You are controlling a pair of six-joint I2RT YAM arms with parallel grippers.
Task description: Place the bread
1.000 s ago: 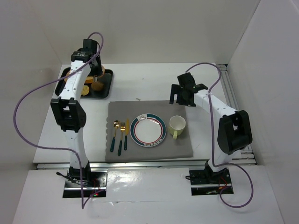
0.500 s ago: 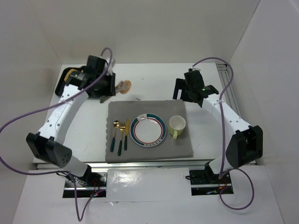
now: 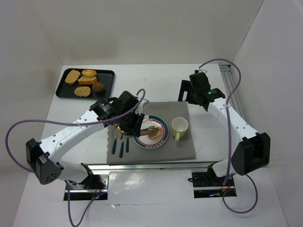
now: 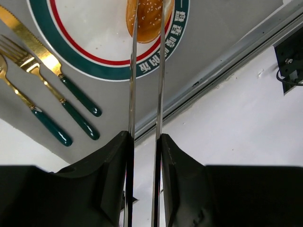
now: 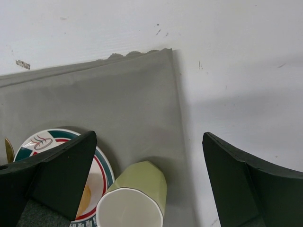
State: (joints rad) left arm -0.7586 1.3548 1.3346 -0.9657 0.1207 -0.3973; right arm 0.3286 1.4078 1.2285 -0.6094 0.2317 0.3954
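As the left hand (image 4: 148,7) grips it, the bread (image 4: 147,22) overlies the plate (image 4: 94,28).

Small oval bread (image 4: 148,19), glossy orange-brown, speckled with pale seeds, just below centre of the overhead frame, cropped at wrist view's top edge

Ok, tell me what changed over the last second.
The left gripper swung from the black tray across to the plate, carrying the bread. Its fingers are still clamped on the bread above the plate. The right arm's elbow swung outward, and the right gripper rose and stayed open. The cup, cutlery and mat did not move.
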